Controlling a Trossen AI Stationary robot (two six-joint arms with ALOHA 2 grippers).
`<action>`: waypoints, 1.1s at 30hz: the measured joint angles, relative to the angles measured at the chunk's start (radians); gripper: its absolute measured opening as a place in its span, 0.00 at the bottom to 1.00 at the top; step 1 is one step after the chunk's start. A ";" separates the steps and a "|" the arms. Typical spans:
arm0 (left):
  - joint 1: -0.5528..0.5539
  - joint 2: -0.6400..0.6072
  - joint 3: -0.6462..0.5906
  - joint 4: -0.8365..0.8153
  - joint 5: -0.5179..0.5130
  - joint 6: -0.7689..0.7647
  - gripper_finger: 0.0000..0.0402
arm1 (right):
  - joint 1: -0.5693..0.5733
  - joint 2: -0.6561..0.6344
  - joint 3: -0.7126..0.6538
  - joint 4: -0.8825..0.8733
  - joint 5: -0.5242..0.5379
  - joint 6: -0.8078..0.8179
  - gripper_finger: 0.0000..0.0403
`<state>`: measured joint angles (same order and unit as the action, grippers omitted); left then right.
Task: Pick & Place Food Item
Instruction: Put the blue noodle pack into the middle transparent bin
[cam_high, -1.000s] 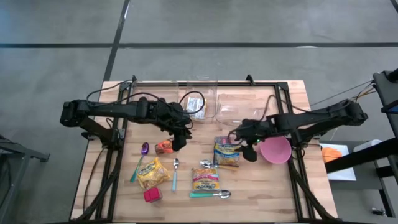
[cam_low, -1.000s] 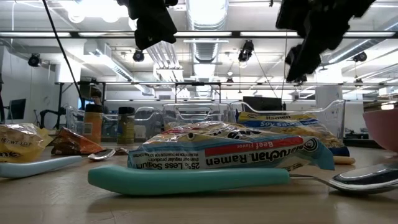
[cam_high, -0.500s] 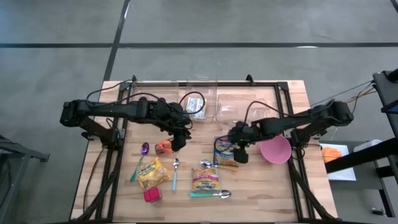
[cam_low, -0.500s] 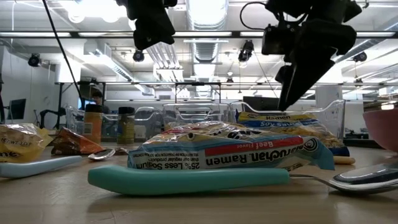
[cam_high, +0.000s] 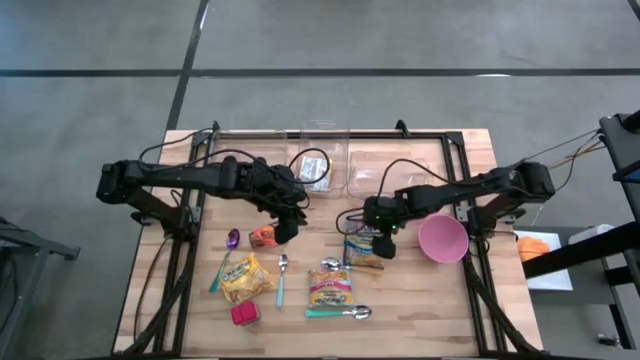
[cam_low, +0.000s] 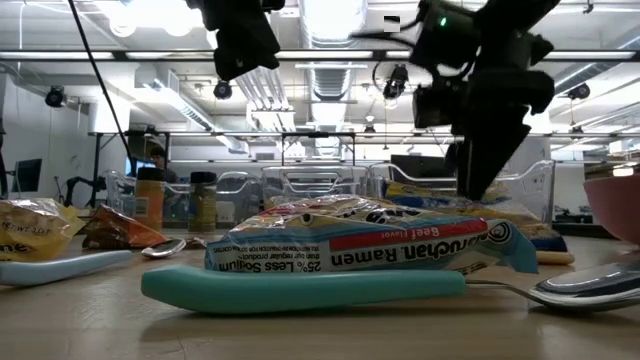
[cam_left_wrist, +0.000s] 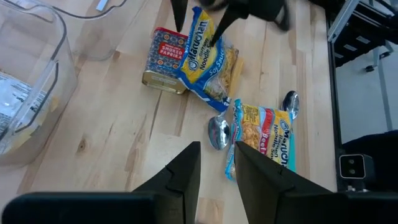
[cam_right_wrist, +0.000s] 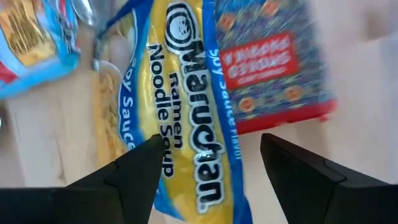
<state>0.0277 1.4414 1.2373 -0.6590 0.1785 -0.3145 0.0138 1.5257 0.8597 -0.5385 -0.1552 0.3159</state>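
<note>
Near counter (cam_high: 420, 300): beef ramen packet (cam_high: 329, 287) lies beside a teal-handled spoon (cam_high: 338, 312).
Soy sauce ramen packet (cam_right_wrist: 180, 130): lies flat at mid-counter, partly over a red-and-blue box (cam_right_wrist: 273, 74).
Right end effector (cam_high: 383, 240): hangs right over the soy sauce ramen packet, fingers (cam_right_wrist: 134, 168) spread apart, grasping nothing.
Pink bowl (cam_high: 443, 240): right of that packet.
Left end effector (cam_high: 287, 228): above an orange snack bag (cam_high: 264, 236); fingers (cam_left_wrist: 186, 174) nearly together, empty.
Far edge: clear bins (cam_high: 325, 165).

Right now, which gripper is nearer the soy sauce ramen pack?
Right. The right gripper hangs open directly over the soy sauce ramen pack, fingers straddling it. The left gripper hovers well to its side, by the orange snack packet.
</note>
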 joint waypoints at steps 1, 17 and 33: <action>0.000 0.000 0.000 0.000 0.003 0.000 0.26 | -0.004 0.014 0.000 -0.001 -0.015 -0.010 0.66; 0.000 0.000 0.000 -0.026 0.014 0.000 0.26 | -0.002 0.044 0.000 -0.006 -0.092 -0.029 0.10; 0.000 0.000 0.000 -0.027 0.014 0.000 0.26 | 0.001 -0.017 0.001 -0.039 -0.090 -0.001 0.02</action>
<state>0.0281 1.4414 1.2373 -0.6857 0.1921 -0.3145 0.0151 1.5089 0.8608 -0.5779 -0.2454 0.3149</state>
